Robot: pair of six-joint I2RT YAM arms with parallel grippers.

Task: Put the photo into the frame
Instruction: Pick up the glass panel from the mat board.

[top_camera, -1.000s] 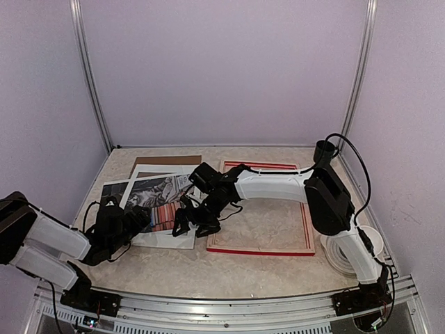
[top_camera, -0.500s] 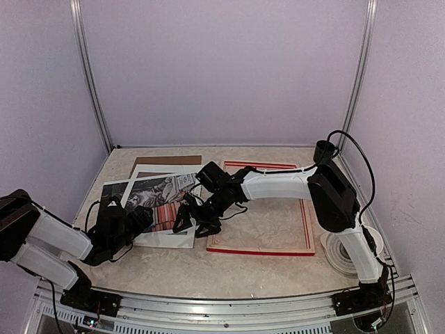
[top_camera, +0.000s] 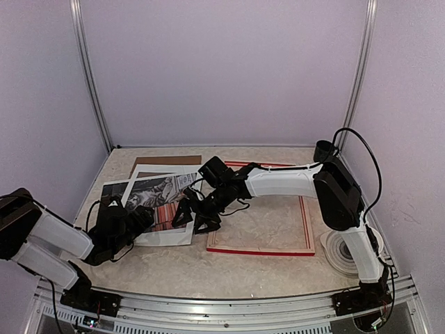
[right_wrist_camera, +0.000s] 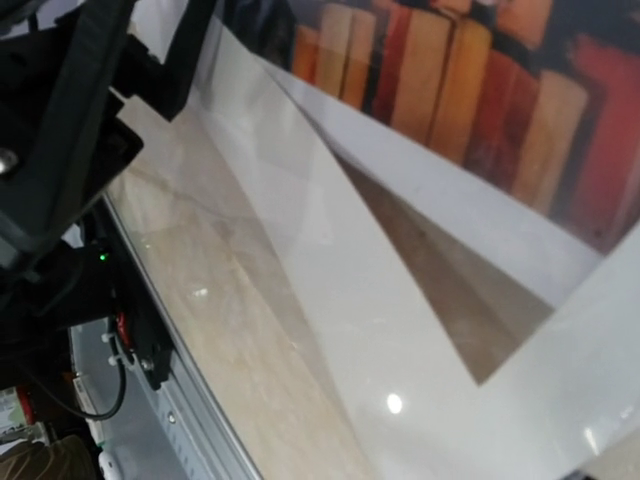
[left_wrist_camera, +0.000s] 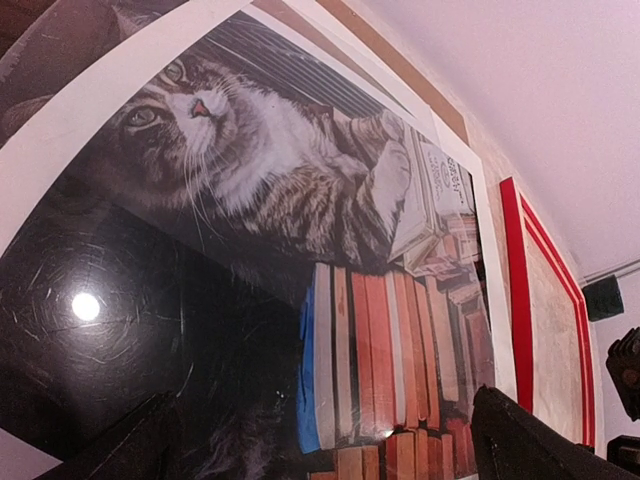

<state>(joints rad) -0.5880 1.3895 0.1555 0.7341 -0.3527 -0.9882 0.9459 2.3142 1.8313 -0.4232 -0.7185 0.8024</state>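
A: Whereabouts of the photo (top_camera: 158, 198)?

B: Flat on the left half of the desk (top_camera: 174, 268), cat side up. Resting on a white card (top_camera: 170, 239) and partly over a brown board (top_camera: 167, 161) toward the far left corner. Not yet in the frame (top_camera: 259, 250).

A: And the frame?

B: Right of centre, just beside the photo's right edge, lying flat. Probably parked that close so as to need only a short slide across.

A: State of the left pincer (top_camera: 139, 217)?

B: Spread wide, gripping nothing. Low over the photo's near left corner, with fingertips (left_wrist_camera: 530, 445) either side of the dark lower part. Likely put there to pin or pinch that side.

A: Right pincer (top_camera: 197, 217)?

B: Also wide open and empty. Reached across the frame to the photo's right edge, low between photo and frame. From its wrist, a hint of white border raised off the white card; impossible to tell whether touched.

A: Why both on one sheet?

B: Thin, floppy paper. Seems to call for a hold at two sides to lift without creasing.

A: Risk?

B: Picking up the white card along with the photo.
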